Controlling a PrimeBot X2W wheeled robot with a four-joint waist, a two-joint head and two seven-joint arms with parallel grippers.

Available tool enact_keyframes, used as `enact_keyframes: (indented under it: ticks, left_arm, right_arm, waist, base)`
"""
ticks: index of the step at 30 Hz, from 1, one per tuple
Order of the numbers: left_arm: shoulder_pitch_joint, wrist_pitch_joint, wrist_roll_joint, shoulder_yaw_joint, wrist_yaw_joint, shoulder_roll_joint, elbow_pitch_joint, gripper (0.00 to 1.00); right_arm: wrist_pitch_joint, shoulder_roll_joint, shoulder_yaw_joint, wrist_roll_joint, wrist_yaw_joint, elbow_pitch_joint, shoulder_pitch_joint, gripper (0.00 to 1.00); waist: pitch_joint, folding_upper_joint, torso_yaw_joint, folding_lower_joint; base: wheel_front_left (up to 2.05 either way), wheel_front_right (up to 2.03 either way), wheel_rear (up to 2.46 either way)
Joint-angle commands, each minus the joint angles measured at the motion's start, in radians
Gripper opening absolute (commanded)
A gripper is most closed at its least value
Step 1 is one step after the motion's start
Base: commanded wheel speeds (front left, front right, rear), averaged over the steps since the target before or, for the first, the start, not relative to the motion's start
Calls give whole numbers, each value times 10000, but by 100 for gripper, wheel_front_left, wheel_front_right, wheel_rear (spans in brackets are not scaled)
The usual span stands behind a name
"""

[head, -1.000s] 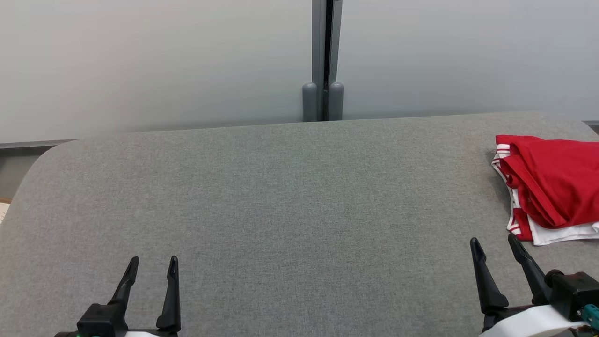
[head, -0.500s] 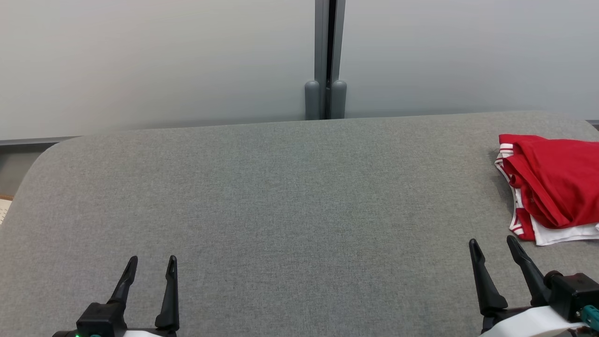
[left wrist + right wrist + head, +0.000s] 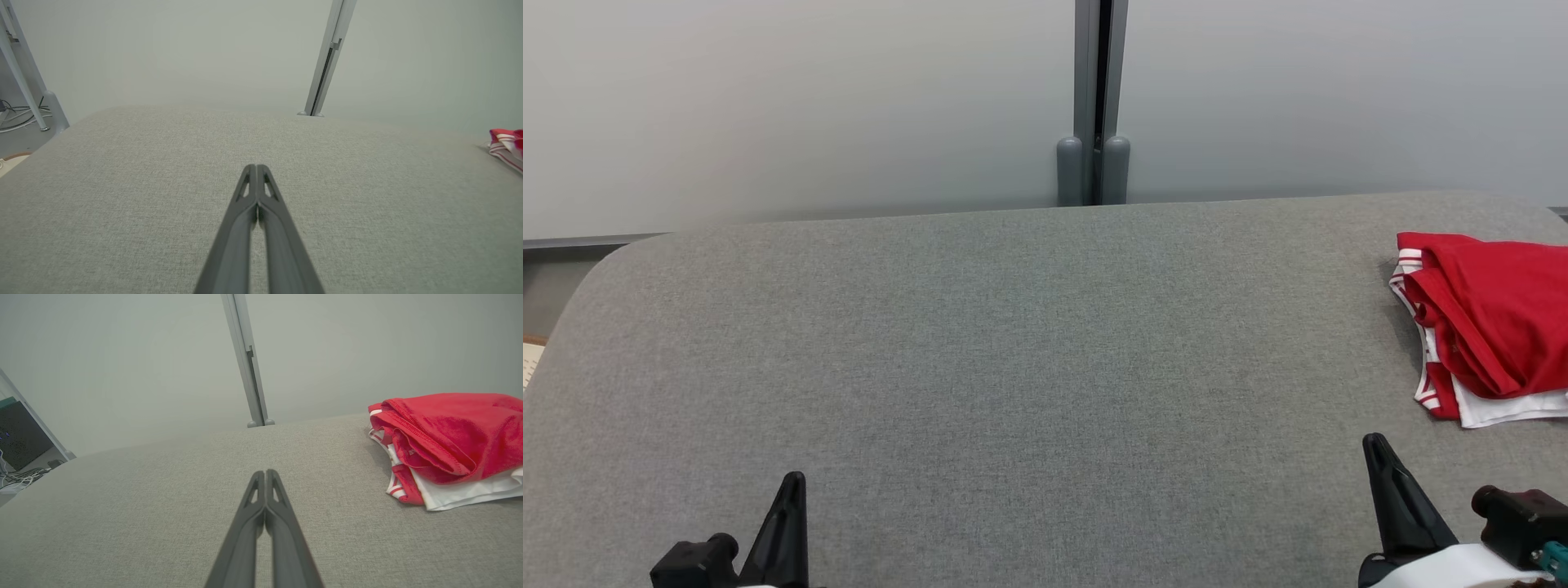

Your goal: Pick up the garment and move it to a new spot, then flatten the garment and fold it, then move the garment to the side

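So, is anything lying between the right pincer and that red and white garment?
Nothing: the right wrist view shows bare grey fabric surface between the shut right pincer and the folded red and white garment.

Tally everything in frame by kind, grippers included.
Red-and-white garment, bundled on the table's right side: 1
Grippers, left gripper and right gripper, both shut and empty: 2
Grey padded table: 1
Grey post in the wall behind: 1
Total: 5
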Motion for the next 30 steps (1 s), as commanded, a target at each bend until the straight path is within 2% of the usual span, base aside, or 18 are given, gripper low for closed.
enact_keyframes:
  ticks: [1, 18, 30]
  left_arm:
    - [-307, 98, -570, 186, -121, 27, -84, 0]
    - [-854, 662, -3304, 742, -660, -223, 322, 0]
    - [-1126, 984, -4793, 1064, -957, -370, 496, 0]
  right_arm:
    - [-8, -69, -69, 650, -1, -47, -266, 0]
    - [44, -137, -235, 3715, -3, 573, -799, 0]
    - [89, -148, -358, 5370, -5, 894, -1078, 0]
  waist:
    - [0, -1, -6, 0]
    - [8, -1, -46, 0]
    - [14, -1, -72, 0]
  base:
    - [0, 0, 0]
    - [0, 0, 0]
    - [0, 0, 0]
